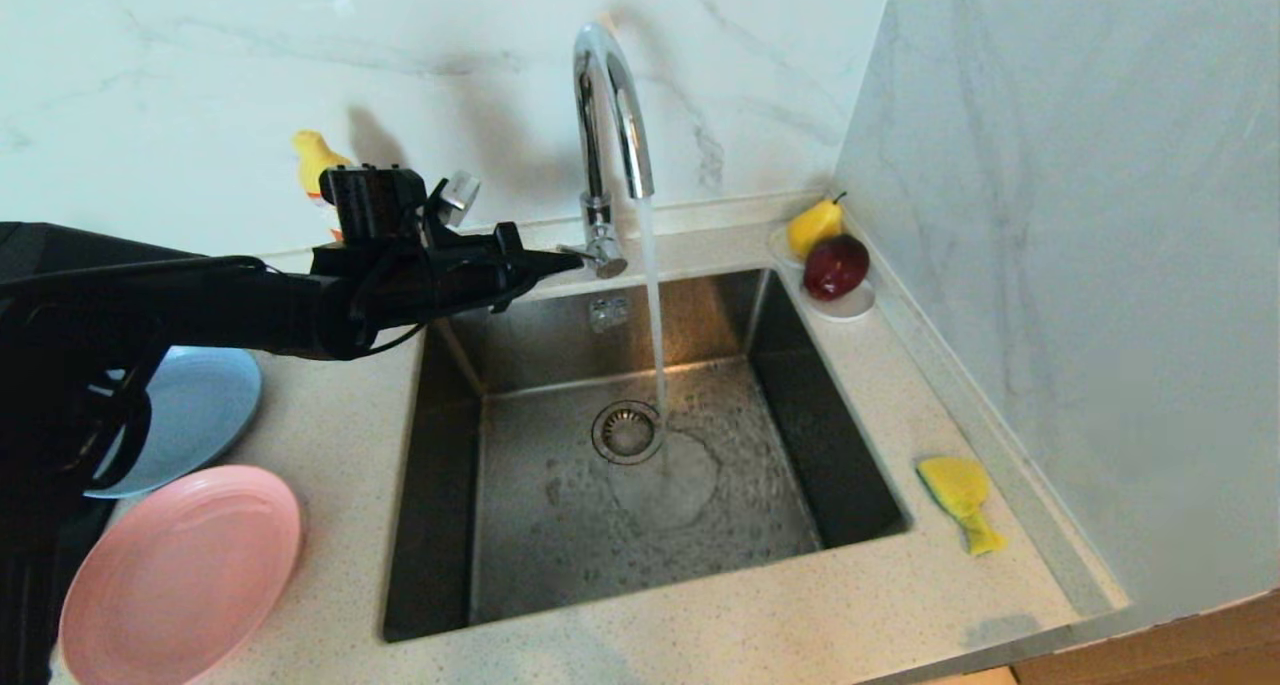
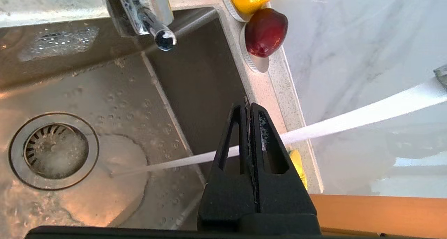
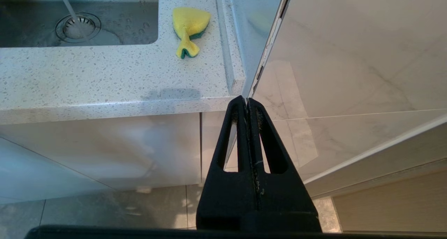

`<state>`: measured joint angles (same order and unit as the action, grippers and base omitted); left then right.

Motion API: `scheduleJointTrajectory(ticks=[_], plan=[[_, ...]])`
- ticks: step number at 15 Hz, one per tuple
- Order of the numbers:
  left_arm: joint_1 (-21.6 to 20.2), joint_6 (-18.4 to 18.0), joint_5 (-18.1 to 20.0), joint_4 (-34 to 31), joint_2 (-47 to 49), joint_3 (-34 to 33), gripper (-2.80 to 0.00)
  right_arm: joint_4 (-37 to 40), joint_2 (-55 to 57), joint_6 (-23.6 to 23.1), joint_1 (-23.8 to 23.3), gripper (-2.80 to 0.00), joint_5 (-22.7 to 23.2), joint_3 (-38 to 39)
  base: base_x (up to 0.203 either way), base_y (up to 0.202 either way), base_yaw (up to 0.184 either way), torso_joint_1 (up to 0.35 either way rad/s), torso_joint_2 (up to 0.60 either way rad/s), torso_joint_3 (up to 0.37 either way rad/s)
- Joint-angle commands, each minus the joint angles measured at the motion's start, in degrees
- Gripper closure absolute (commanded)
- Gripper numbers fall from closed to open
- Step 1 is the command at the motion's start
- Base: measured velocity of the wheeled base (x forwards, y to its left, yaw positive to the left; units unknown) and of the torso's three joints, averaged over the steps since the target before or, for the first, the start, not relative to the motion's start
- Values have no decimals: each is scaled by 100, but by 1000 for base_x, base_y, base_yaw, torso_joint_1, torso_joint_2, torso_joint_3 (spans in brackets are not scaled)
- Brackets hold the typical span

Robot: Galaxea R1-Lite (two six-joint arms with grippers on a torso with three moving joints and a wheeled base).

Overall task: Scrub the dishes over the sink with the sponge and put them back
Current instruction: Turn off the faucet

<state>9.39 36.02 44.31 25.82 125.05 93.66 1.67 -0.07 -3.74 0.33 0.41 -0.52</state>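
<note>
I can read no words, numbers, brand marks or signs anywhere in my three views. The yellow bottle [image 1: 316, 165] standing at the back wall behind my left arm has what may be a label, but it is mostly hidden and too small for me to make out.
</note>
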Motion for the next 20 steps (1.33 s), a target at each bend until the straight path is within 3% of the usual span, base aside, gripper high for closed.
scheduleJointTrajectory(ticks=[1, 8, 13, 20], plan=[[2, 23, 18, 22, 35, -5, 0, 0, -1, -4, 2, 0, 4, 0, 0, 0, 0, 0, 0, 0], [-7, 25, -283, 38, 498, 325, 0, 0, -1, -4, 2, 0, 2, 0, 0, 0, 0, 0, 0, 0], [-7, 767, -438, 608, 792, 801, 0, 0, -1, -4, 2, 0, 2, 0, 0, 0, 0, 0, 0, 0], [2, 819, -494, 601, 1120, 1084, 0, 0, -1, -4, 2, 0, 2, 0, 0, 0, 0, 0, 0, 0]])
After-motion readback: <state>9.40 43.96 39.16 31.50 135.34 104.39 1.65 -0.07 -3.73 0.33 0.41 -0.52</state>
